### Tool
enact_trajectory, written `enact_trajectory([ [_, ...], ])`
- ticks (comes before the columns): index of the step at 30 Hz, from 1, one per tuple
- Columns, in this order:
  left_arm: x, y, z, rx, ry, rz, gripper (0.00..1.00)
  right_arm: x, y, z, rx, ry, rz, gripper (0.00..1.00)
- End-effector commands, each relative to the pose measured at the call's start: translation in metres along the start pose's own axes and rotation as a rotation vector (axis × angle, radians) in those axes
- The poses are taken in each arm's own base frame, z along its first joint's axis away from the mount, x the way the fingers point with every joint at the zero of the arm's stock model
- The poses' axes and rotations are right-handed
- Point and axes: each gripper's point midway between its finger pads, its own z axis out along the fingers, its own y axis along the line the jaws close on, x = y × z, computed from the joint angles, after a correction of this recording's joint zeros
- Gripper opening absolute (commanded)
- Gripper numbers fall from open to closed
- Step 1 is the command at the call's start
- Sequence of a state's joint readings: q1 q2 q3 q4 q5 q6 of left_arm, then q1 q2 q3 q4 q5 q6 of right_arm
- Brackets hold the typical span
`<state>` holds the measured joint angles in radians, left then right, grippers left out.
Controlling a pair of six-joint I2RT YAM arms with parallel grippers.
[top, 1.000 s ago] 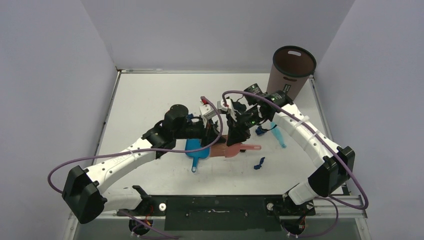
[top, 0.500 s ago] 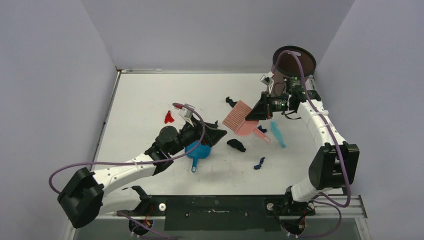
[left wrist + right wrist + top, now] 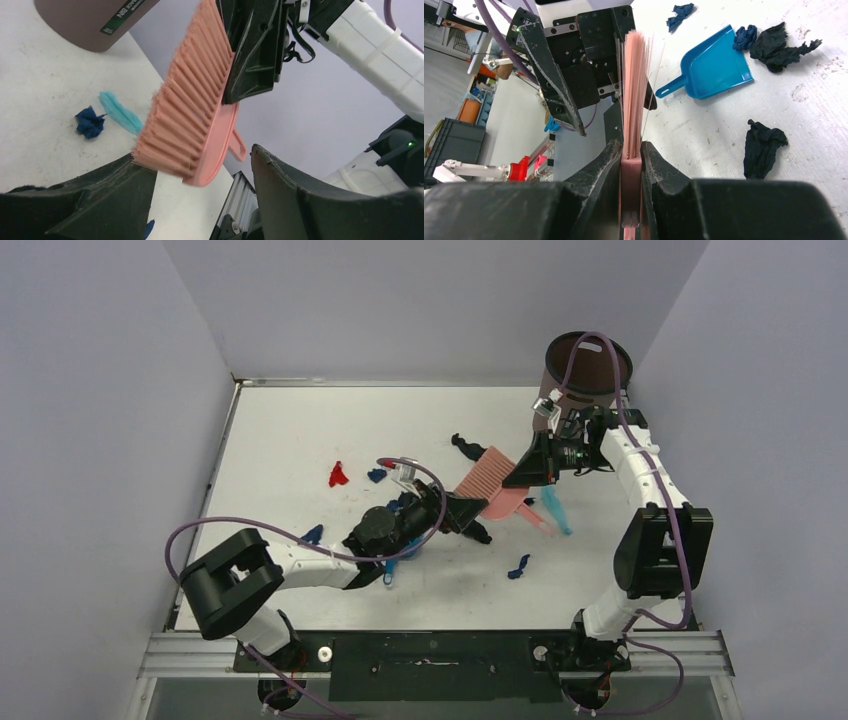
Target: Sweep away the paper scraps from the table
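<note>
Crumpled paper scraps (image 3: 338, 476), black, dark blue, red and one light-blue strip (image 3: 556, 511), lie scattered across the middle of the flat white bench (image 3: 280, 420), well apart from its left and far metal edges, with broad open surface there. The strip's long axis runs far to near, slanting rightward. Tilted above the bench, the pink plastic hand brush (image 3: 487, 480) is clamped in the right tool (image 3: 630, 150). Beside its bristles the left tool (image 3: 195, 155) gapes empty. Dark scraps sit at the mouth of the blue plastic dustpan (image 3: 716, 67). A brown cylindrical bin (image 3: 588, 370) occupies the far right corner.
</note>
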<state>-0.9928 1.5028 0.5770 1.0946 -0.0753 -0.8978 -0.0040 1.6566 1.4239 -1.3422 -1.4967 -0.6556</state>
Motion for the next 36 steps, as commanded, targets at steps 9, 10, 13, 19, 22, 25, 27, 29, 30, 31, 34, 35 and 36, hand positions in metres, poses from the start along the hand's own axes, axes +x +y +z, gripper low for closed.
enact_trajectory([
  [9,-0.001,-0.042,0.039,0.22,-0.014,-0.122,0.39,-0.015,0.041,-0.003,-0.075,-0.091,-0.135,0.05],
  [10,0.001,-0.046,0.04,0.241,-0.001,-0.126,0.32,-0.015,0.039,-0.006,-0.066,-0.1,-0.138,0.06],
  [13,0.009,-0.049,0.042,0.274,0.038,-0.137,0.15,-0.011,0.036,-0.008,-0.056,-0.107,-0.146,0.08],
  [19,0.014,-0.036,0.029,0.246,0.143,-0.119,0.0,0.001,0.016,-0.016,0.087,0.015,-0.277,0.59],
  [22,0.028,-0.019,0.014,0.161,0.292,-0.027,0.0,-0.002,0.003,-0.033,0.237,0.143,-0.429,0.74],
  [25,0.055,-0.005,-0.005,0.068,0.513,0.129,0.0,-0.003,0.004,-0.049,0.361,0.269,-0.667,0.93],
  [27,0.069,0.006,-0.022,0.019,0.637,0.246,0.0,0.001,0.007,-0.045,0.399,0.377,-0.808,0.99],
  [29,0.073,0.005,-0.032,0.019,0.714,0.331,0.0,0.007,0.007,-0.035,0.42,0.46,-0.895,1.0],
  [30,0.076,0.007,-0.037,0.02,0.747,0.362,0.0,0.011,0.008,-0.03,0.416,0.481,-0.921,1.0],
  [31,0.077,0.004,-0.039,0.034,0.77,0.392,0.0,0.016,0.009,-0.023,0.399,0.492,-0.936,1.0],
  [34,0.079,-0.005,-0.044,0.083,0.808,0.459,0.0,0.03,0.017,0.0,0.305,0.505,-0.942,1.0],
  [35,0.079,-0.006,-0.043,0.088,0.809,0.473,0.0,0.035,0.019,0.007,0.277,0.519,-0.935,1.0],
  [36,0.077,-0.008,-0.042,0.092,0.801,0.483,0.0,0.039,0.021,0.015,0.255,0.533,-0.931,1.0],
])
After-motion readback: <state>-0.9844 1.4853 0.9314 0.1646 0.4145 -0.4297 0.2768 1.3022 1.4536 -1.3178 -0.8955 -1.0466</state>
